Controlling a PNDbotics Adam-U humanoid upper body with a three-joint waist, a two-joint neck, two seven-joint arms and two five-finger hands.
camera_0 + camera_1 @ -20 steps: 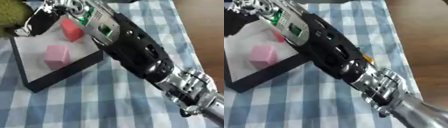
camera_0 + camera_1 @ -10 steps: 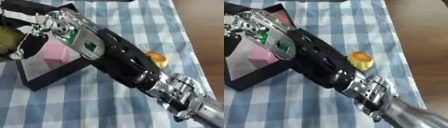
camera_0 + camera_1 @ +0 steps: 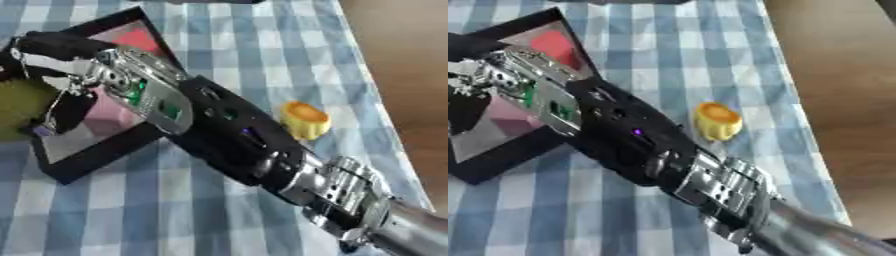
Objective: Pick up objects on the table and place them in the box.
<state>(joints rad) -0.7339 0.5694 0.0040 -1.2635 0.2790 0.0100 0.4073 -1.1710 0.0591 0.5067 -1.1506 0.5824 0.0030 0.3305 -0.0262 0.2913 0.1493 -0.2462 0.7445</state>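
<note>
Left eye view shows my right arm (image 3: 236, 145) reaching from the lower right across the blue-and-white checked bench (image 3: 219, 45) to the black shallow box (image 3: 83, 165) at the left. My right hand (image 3: 74, 65) hangs over the box, its fingers (image 3: 66, 112) curled down beside an olive-green rounded object (image 3: 19, 107); whether they actually grip it, I cannot tell. Inside the box lie a pale pink block (image 3: 109, 112) and a red block (image 3: 138, 41). A small yellow-orange cup-shaped toy (image 3: 305, 119) sits on the bench, just right of my forearm
</note>
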